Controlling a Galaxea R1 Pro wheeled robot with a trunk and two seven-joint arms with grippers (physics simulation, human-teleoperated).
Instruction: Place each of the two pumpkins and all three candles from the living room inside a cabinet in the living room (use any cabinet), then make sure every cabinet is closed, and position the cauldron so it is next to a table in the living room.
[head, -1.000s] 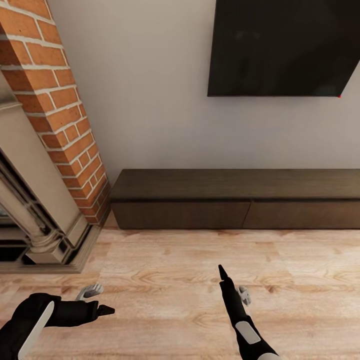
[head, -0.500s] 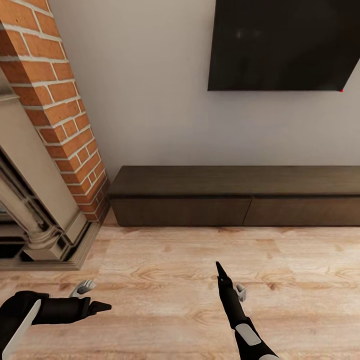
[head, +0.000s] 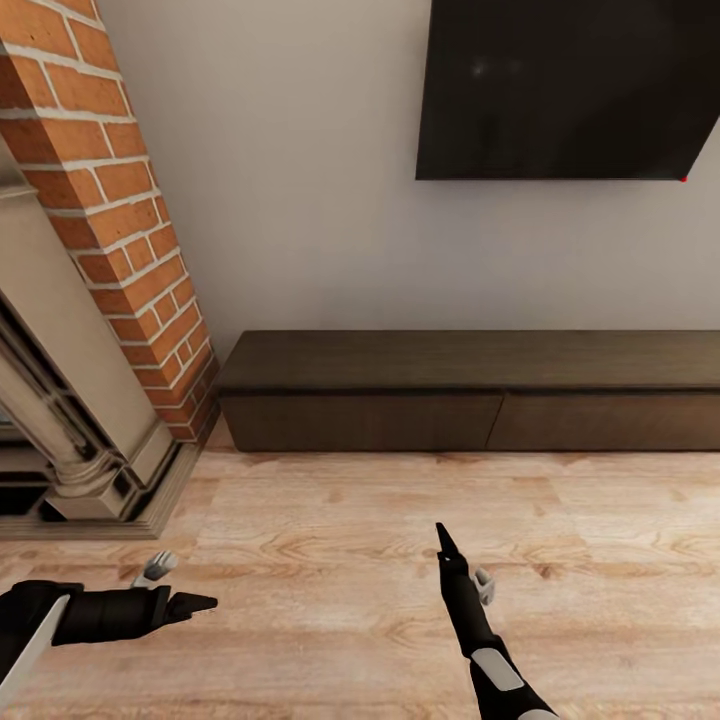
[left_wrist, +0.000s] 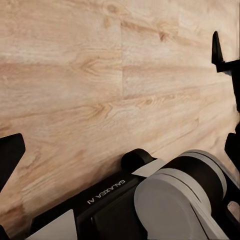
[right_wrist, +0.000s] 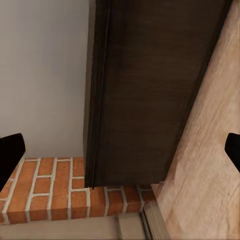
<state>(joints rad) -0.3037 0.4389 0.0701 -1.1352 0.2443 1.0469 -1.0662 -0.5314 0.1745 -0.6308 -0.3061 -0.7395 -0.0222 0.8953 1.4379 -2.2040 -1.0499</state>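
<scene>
- The cabinet (head: 470, 395) runs along the wall beneath a dark screen (head: 570, 90), its drawer fronts flush and closed, its left end close to the brick fireplace column (head: 110, 200).
- Bare wood floor (head: 400, 560) lies open between the cabinet's front edge and both arms.
- The left gripper (head: 180, 590) hangs low over the floor near the fireplace hearth (head: 110, 510), empty, fingers spread.
- The right gripper (head: 462, 568) points toward the cabinet, well short of it, also spread and holding nothing.
- The right wrist view shows the cabinet's end (right_wrist: 150, 90) meeting the brick base.
- The left wrist view shows floorboards (left_wrist: 80, 80) and the right arm (left_wrist: 180, 195).
</scene>
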